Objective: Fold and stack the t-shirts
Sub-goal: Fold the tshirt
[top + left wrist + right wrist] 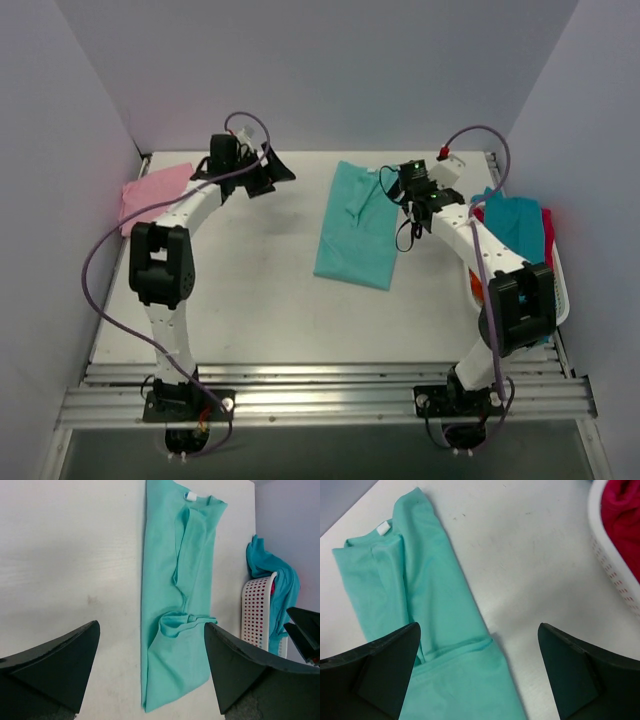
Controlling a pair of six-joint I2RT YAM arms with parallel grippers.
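Left wrist view has the left pincer [150,629] released, jaws wide and empty, left of the mint shirt [165,580]. The right pincer [479,626] is likewise spread, gripping nothing. That shirt lies mid-frame on the bench [65,555], its sides turned in to a long strip, so a crosswise fold is probably next. In the top view a pink shirt [150,195] sits upper left. A blue shirt [515,225] and a red shirt [546,235] lie unfolded in the basket [562,300] at right.

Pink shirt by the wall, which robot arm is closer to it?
Left. The left end effector hangs between the pink and mint shirts; the right end effector is farther off, over an edge of the mint shirt.
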